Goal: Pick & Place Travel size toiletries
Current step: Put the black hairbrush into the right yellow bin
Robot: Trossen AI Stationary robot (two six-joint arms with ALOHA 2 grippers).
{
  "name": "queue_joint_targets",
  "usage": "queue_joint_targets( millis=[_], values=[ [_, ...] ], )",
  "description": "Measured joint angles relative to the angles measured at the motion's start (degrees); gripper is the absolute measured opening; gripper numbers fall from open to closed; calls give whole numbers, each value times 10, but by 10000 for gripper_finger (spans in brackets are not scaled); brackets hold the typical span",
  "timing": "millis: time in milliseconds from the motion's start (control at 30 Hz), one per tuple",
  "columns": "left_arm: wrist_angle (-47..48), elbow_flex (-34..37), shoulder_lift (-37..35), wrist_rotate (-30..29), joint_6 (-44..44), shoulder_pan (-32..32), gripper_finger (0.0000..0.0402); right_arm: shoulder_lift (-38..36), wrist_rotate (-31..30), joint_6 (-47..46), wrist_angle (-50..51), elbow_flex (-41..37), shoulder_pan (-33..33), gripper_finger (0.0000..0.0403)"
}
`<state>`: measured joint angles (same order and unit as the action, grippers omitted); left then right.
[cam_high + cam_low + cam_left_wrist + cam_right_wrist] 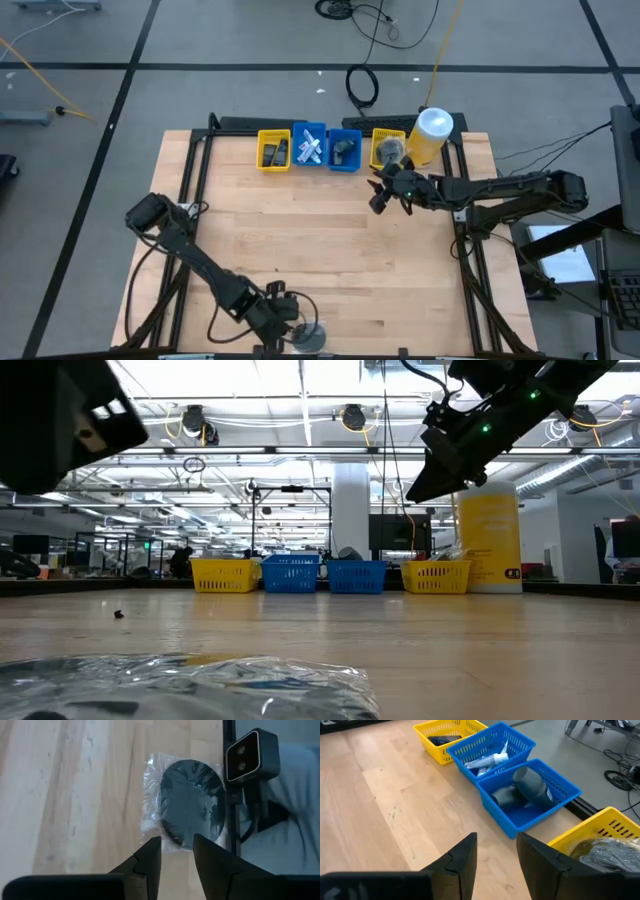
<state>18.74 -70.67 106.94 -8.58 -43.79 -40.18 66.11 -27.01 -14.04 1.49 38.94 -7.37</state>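
Observation:
A dark grey round mesh puff (192, 805) in clear plastic wrap lies flat on the table by its near edge, also in the high view (308, 337) and close up in the low view (200, 685). My left gripper (177, 857) hovers open just above and beside it, touching nothing (285, 318). My right gripper (385, 195) is open and empty, raised over the table in front of the row of bins (496, 855). Other toiletries lie in the bins: a dark packet (442, 740), white tubes (487, 761), dark bottles (525, 785), mesh puffs (607, 851).
Four bins stand in a row along the far edge: yellow (273, 150), blue (308, 146), blue (344, 150), yellow (388, 150). A big yellow canister with a white lid (430, 135) stands to their right. The low camera (250, 757) sits at the near edge beside the puff.

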Motion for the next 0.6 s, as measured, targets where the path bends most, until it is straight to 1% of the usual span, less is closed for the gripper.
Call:
queue_joint_targets(
  millis=[100, 200, 300, 400, 500, 600],
  values=[
    [-27, 0, 19, -7, -27, -9, 113, 0, -1, 0, 0, 0, 0, 130],
    [-27, 0, 41, -3, -64, -12, 113, 0, -1, 0, 0, 0, 0, 130],
    [-28, 0, 54, 0, -69, -12, 113, 0, -1, 0, 0, 0, 0, 130],
    [-49, 0, 55, -8, -65, -12, 114, 0, -1, 0, 0, 0, 0, 130],
    [-44, 0, 55, -22, -62, -10, 114, 0, -2, 1, 0, 0, 0, 130],
    [-39, 0, 61, -19, -74, -5, 114, 0, -2, 2, 0, 0, 0, 130]
  ],
)
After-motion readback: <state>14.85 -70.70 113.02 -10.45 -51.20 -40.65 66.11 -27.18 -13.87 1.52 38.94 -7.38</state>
